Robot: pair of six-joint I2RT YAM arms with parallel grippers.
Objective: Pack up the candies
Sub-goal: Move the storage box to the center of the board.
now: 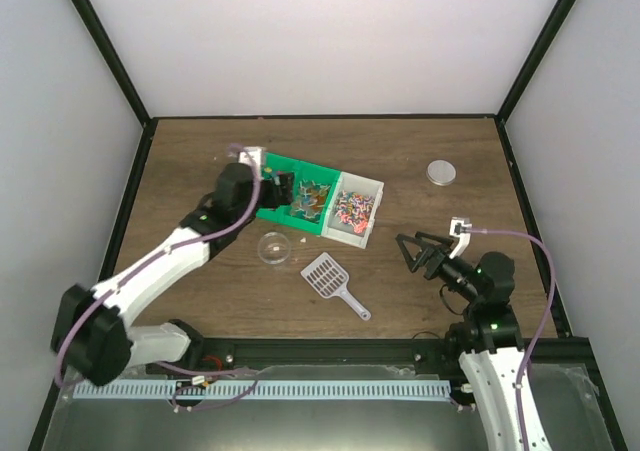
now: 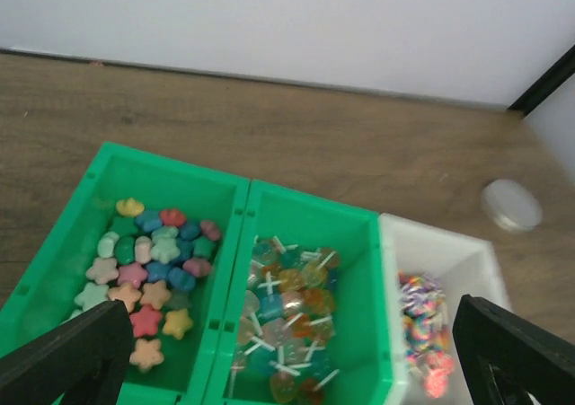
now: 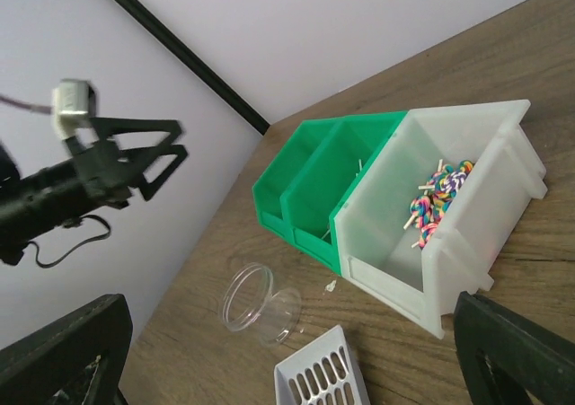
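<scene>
Three bins stand side by side mid-table, holding the candies [image 2: 153,261]: pastel stars in the left of two green bins [image 2: 247,194], small lollipops on white sticks in the next, and swirled lollipops in the white bin [image 2: 431,234]. The left gripper [image 1: 283,184] hovers over the green bins, fingers spread and holding nothing. The right gripper [image 1: 408,253] is likewise released, well apart from the bins. The sweets look tiny, light, hard and prone to scatter, so the grey scoop [image 1: 330,276], taken by its handle, seems the better hold. A clear cup [image 1: 273,248] lies nearby. No writing is legible
</scene>
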